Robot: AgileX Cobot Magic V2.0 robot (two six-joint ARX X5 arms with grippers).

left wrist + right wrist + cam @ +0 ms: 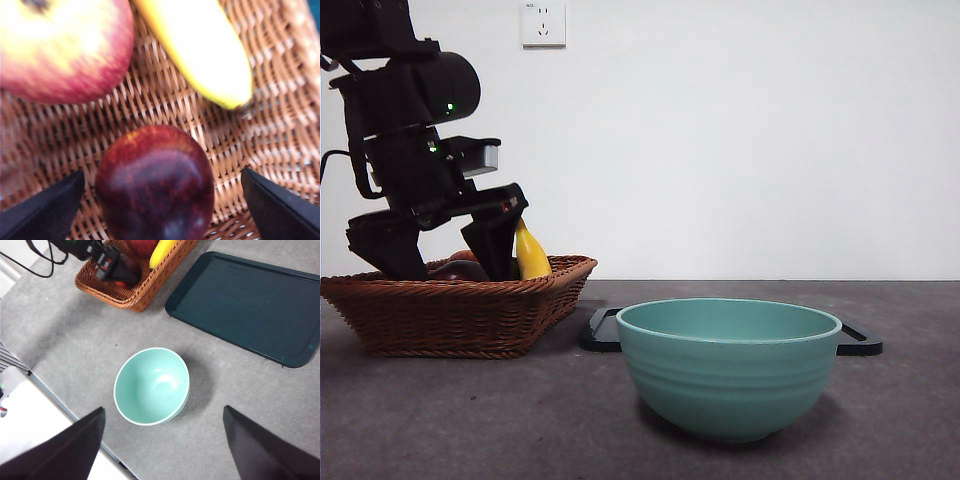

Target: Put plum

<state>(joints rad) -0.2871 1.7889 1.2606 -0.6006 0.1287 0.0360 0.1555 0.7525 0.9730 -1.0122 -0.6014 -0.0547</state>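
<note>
Left gripper [445, 250], seen from the front, is down inside the brown woven wicker basket [460, 315], released and straddling the dark fruit beside the yellow banana [530, 255]. A shallow pinch could let that fruit slip as it lifts. The grey matte table [440, 430] runs back to a plain white wall with a socket [543, 23]; a mint-green ceramic bowl [728, 365] stands near.

From the left wrist, the glossy dark maroon plum [155, 182] lies between the spread jaws, neither touching. The red-yellow apple [62, 47] sits close, probably clear of them, though blur makes that uncertain.

From the right wrist, the right gripper [165, 450] hangs unclenched, high to the side of the bowl, a dark teal flat tray [250, 305] beyond.
</note>
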